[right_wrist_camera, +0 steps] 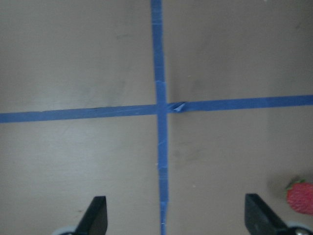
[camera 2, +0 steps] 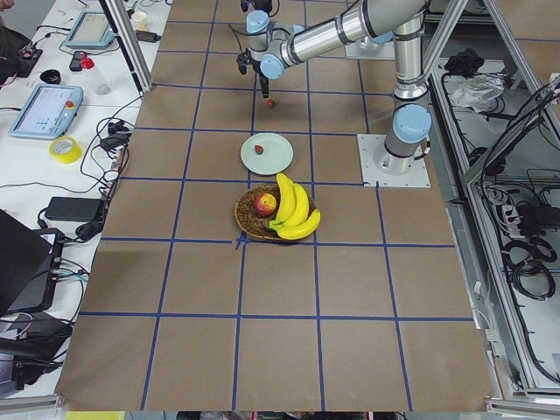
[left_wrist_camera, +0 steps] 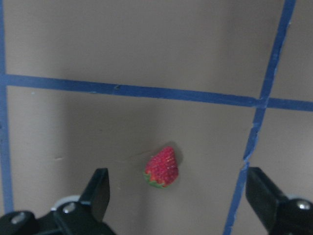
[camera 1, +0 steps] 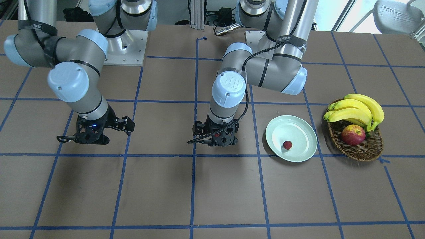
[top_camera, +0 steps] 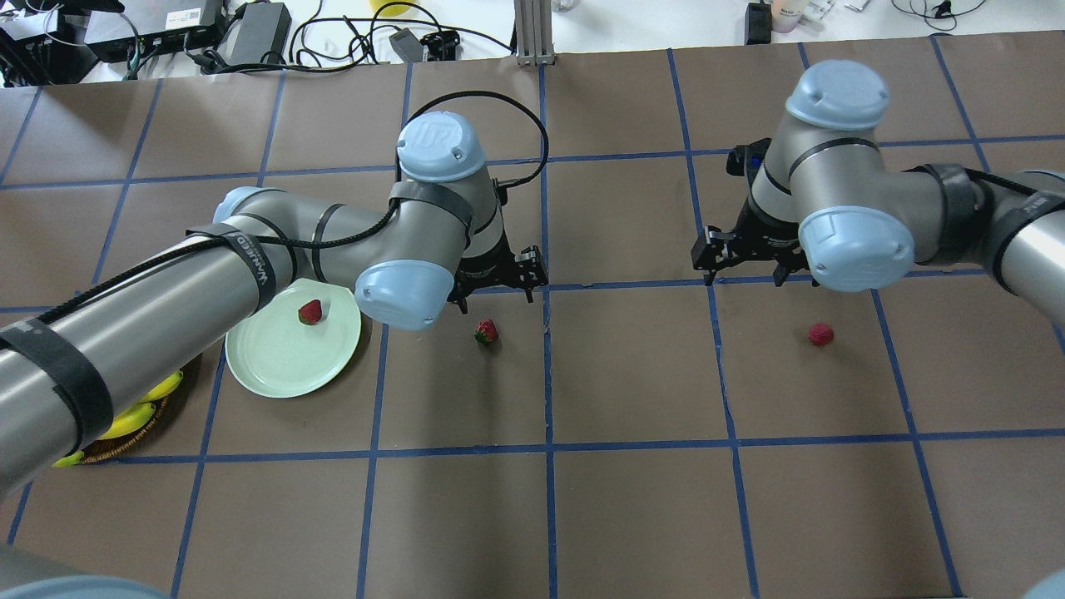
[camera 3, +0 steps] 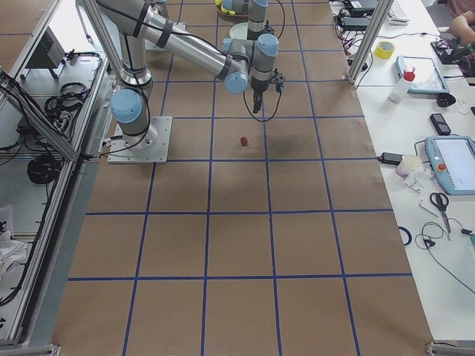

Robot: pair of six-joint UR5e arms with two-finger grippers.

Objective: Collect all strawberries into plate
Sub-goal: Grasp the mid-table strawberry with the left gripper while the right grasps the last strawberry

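One strawberry (top_camera: 310, 312) lies in the pale green plate (top_camera: 283, 366), which sits on the table's left side. A second strawberry (top_camera: 486, 331) lies on the brown table, just on the near side of my left gripper (top_camera: 497, 283). In the left wrist view this strawberry (left_wrist_camera: 162, 167) sits between the open fingers of that gripper (left_wrist_camera: 178, 196), a little ahead of them. A third strawberry (top_camera: 820, 334) lies on the table near my right gripper (top_camera: 745, 264). The right gripper (right_wrist_camera: 177, 215) is open and empty, with this strawberry (right_wrist_camera: 300, 197) outside its right finger.
A brown wicker basket (camera 1: 355, 149) with bananas (camera 1: 355, 109) and a red-yellow apple (camera 1: 353, 134) stands beside the plate (camera 1: 298, 132), on its far side from the grippers. Blue tape lines grid the table.
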